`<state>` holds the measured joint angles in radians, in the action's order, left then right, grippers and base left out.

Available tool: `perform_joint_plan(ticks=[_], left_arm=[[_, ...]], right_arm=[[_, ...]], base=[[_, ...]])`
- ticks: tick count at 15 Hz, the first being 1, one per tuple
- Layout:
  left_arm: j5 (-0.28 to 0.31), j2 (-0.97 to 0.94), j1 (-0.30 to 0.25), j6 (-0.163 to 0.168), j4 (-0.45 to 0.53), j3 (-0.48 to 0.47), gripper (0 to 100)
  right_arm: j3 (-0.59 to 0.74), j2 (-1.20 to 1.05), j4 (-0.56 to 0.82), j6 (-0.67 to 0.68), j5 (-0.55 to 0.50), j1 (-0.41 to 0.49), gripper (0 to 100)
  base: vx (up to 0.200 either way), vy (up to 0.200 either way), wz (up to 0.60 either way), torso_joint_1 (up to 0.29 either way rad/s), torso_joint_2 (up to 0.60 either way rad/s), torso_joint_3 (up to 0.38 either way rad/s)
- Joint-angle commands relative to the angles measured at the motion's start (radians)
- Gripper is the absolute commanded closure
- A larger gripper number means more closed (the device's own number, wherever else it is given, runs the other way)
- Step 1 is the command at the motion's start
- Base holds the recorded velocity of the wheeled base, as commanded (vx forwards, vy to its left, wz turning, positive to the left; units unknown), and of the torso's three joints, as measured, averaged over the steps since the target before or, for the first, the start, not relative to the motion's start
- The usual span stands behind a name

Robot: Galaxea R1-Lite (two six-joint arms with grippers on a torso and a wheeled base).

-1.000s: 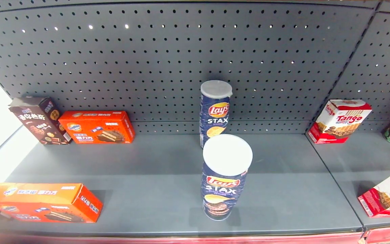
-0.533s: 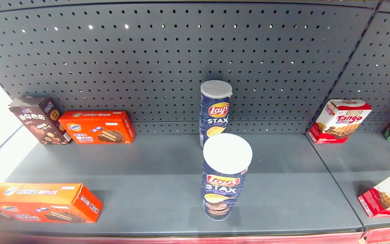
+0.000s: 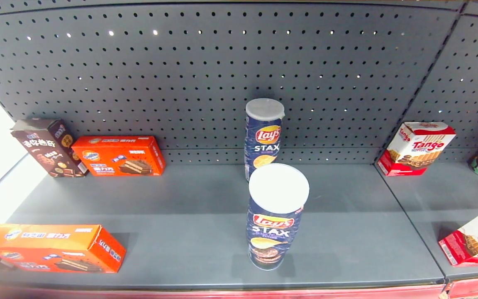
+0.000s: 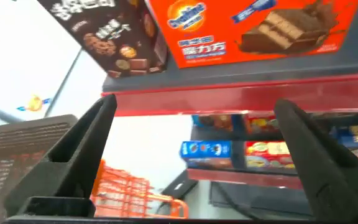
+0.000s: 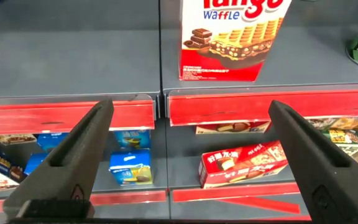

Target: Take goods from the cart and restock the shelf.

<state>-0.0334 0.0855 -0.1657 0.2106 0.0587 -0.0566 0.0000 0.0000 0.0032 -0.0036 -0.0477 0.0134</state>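
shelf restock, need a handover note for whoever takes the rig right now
Left gripper: open, empty, low in front of the shelf.
Right gripper: open, empty, low in front of a waffle box.
Done: two chip cans stand upright mid-shelf, front can near the edge, back can by the pegboard.
Left: probably fetch the next item from the cart; there is bare space beside the cans.

A: Logged left gripper [image 4: 191,168] as spread wide, dark fingers [image 4: 73,163] well apart. Same on the right?
B: Confirmed. Noted right gripper [image 5: 188,168] likewise splayed, fingers [image 5: 319,158] set far apart.
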Motion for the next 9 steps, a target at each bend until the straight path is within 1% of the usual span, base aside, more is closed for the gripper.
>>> perform_joint_plan(ticks=[1, 2, 3, 4, 5, 6, 7, 8, 9], left_arm=[[0.119, 0.008, 0.018, -0.093, 0.001, 0.009, 0], [0.119, 0.008, 0.018, -0.093, 0.001, 0.009, 0], [0.136, 0.008, 0.061, -0.117, -0.005, 0.011, 0], [0.122, 0.008, 0.06, -0.129, -0.007, 0.012, 0], [0.059, 0.008, 0.06, -0.134, -0.007, 0.012, 0], [-0.076, 0.008, 0.058, -0.157, -0.027, 0.018, 0], [-0.106, 0.007, 0.06, -0.189, -0.066, 0.035, 0], [-0.123, 0.007, 0.061, -0.194, -0.074, 0.038, 0], [-0.109, 0.007, 0.071, -0.198, -0.068, 0.035, 0]], right_arm=[[0.0, 0.0, 0.0, 0.001, 0.0, -0.001, 0], [0.0, 0.0, 0.0, 0.001, 0.0, -0.001, 0], [0.0, 0.0, 0.0, 0.001, 0.0, -0.001, 0], [0.0, 0.0, 0.0, 0.001, 0.0, 0.0, 0], [0.0, 0.0, 0.0, 0.001, 0.0, 0.0, 0], [0.0, 0.0, 0.0, 0.001, 0.0, -0.001, 0], [0.0, 0.0, 0.0, 0.001, 0.0, 0.0, 0], [0.0, 0.0, -0.002, -0.001, 0.0, -0.001, 0], [0.0, 0.0, 0.0, 0.001, 0.0, -0.001, 0]], base=[[0.0, 0.0, 0.0, 0.0, 0.0, 0.0], [0.0, 0.0, 0.0, 0.0, 0.0, 0.0], [0.0, 0.0, 0.0, 0.0, 0.0, 0.0], [0.0, 0.0, 0.0, 0.0, 0.0, 0.0], [0.0, 0.0, 0.0, 0.0, 0.0, 0.0], [0.0, 0.0, 0.0, 0.0, 0.0, 0.0], [0.0, 0.0, 0.0, 0.0, 0.0, 0.0], [0.0, 0.0, 0.0, 0.0, 0.0, 0.0], [0.0, 0.0, 0.0, 0.0, 0.0, 0.0]])
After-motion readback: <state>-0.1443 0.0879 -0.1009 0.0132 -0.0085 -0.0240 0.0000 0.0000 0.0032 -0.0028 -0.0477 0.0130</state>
